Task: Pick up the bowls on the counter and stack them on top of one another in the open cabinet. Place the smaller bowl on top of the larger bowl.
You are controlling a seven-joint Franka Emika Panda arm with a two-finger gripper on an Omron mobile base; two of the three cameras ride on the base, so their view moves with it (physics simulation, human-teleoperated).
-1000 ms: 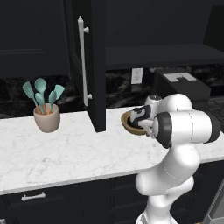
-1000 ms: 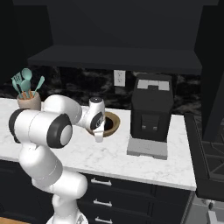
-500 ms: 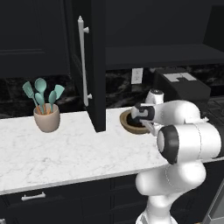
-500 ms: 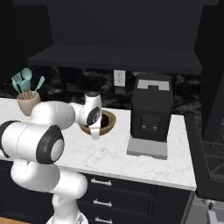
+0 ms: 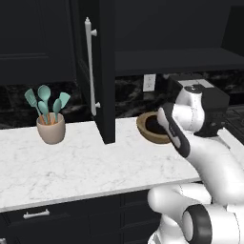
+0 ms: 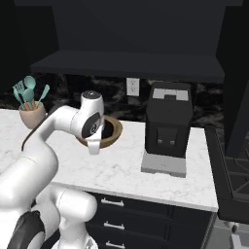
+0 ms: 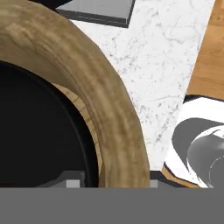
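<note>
Just above the marble counter (image 5: 86,167), gripper (image 7: 109,181) straddles wooden bowl's (image 7: 87,87) 3 o'clock rim; grip holding; black bowl (image 7: 35,131) inside may slide out while lifted.

Tan wooden bowl (image 5: 151,127), black inside; white grey-veined counter (image 5: 86,164); beige cup (image 5: 50,128), teal utensils (image 5: 45,101).

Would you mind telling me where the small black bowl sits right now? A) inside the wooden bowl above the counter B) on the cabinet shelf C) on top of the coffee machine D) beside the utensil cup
A: the hand view shows the black bowl nested within the wooden bowl, which is held just above the marble counter.
</note>
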